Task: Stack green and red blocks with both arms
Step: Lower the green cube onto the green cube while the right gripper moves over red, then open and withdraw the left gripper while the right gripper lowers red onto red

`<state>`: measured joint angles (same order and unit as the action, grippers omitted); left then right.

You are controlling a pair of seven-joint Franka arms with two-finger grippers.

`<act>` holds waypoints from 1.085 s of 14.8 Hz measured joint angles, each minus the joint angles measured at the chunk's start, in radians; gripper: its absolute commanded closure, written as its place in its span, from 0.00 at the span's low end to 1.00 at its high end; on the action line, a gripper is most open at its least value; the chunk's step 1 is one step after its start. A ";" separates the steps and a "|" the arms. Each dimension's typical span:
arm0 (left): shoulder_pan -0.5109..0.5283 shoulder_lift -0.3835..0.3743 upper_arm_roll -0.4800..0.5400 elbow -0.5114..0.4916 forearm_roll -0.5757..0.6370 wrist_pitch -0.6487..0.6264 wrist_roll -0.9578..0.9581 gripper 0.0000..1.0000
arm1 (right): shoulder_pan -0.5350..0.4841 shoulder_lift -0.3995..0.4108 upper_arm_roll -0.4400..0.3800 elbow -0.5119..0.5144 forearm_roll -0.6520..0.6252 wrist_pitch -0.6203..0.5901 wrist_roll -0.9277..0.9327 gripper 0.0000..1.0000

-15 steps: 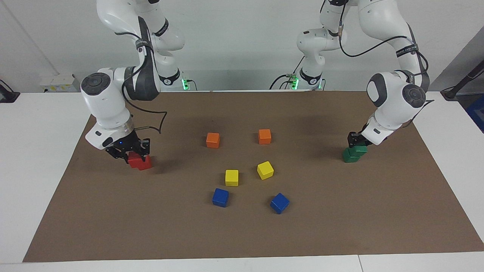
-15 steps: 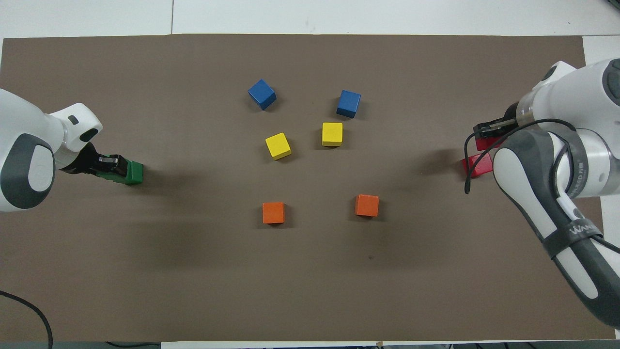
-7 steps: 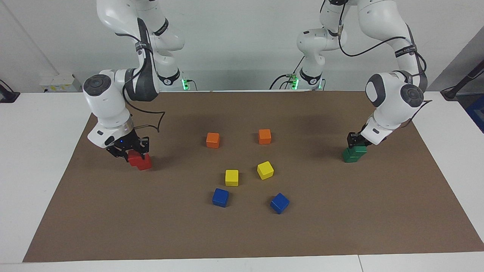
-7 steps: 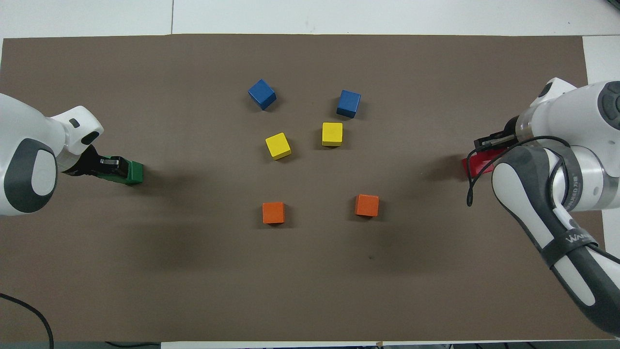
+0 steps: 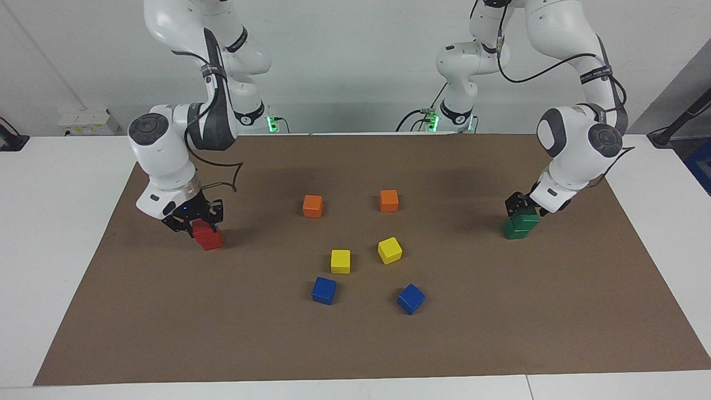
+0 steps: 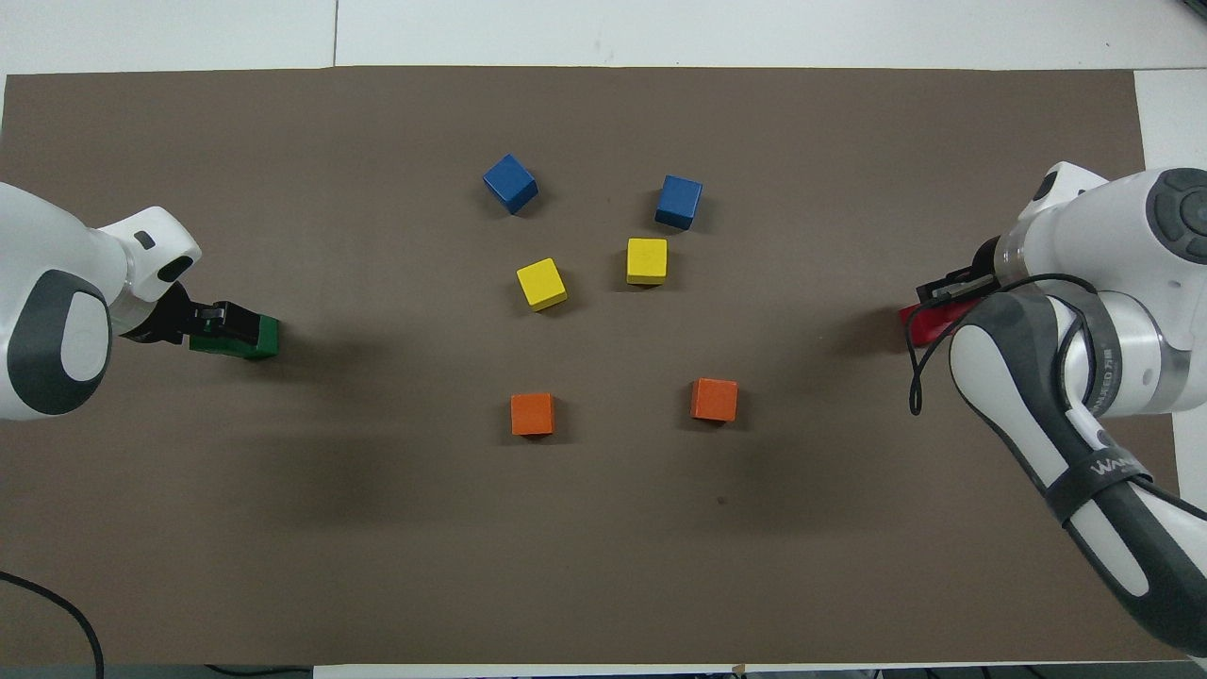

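The left gripper (image 5: 520, 206) is seen with its fingers spread apart around the upper green block (image 5: 525, 219), which rests on the lower green block (image 5: 514, 229) at the left arm's end of the brown mat (image 5: 355, 344). The right gripper (image 5: 195, 221) is closed on the upper red block (image 5: 201, 227), set on the lower red block (image 5: 210, 239) at the right arm's end. Between the stacks, two orange cubes (image 5: 313, 205) lie nearest the robots, then two yellow cubes (image 5: 340, 261), then two blue cubes (image 5: 324, 290). Nothing but the grippers is seen touching either stack.
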<state>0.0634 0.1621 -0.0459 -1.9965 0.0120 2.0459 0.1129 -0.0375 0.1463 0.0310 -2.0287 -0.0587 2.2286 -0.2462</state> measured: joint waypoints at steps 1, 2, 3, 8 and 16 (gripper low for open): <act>0.000 -0.001 -0.001 0.001 0.000 0.000 0.000 0.00 | 0.000 0.000 0.000 -0.005 0.000 0.000 -0.001 1.00; 0.000 -0.004 -0.002 0.005 0.000 0.000 0.000 0.00 | 0.000 0.000 0.000 -0.011 0.000 0.000 -0.003 1.00; 0.000 -0.007 -0.002 0.015 0.000 -0.004 0.000 0.00 | -0.002 -0.001 0.000 -0.017 0.000 0.000 -0.011 1.00; 0.003 -0.035 0.001 0.182 0.000 -0.212 -0.003 0.00 | -0.022 -0.005 -0.001 -0.030 0.000 0.000 -0.032 1.00; 0.007 -0.217 -0.001 0.276 0.000 -0.465 -0.003 0.00 | -0.022 -0.007 -0.001 -0.036 0.000 0.000 -0.032 1.00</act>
<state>0.0702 -0.0545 -0.0465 -1.7210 0.0118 1.5809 0.1104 -0.0592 0.1394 0.0297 -2.0647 -0.0587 2.2286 -0.2783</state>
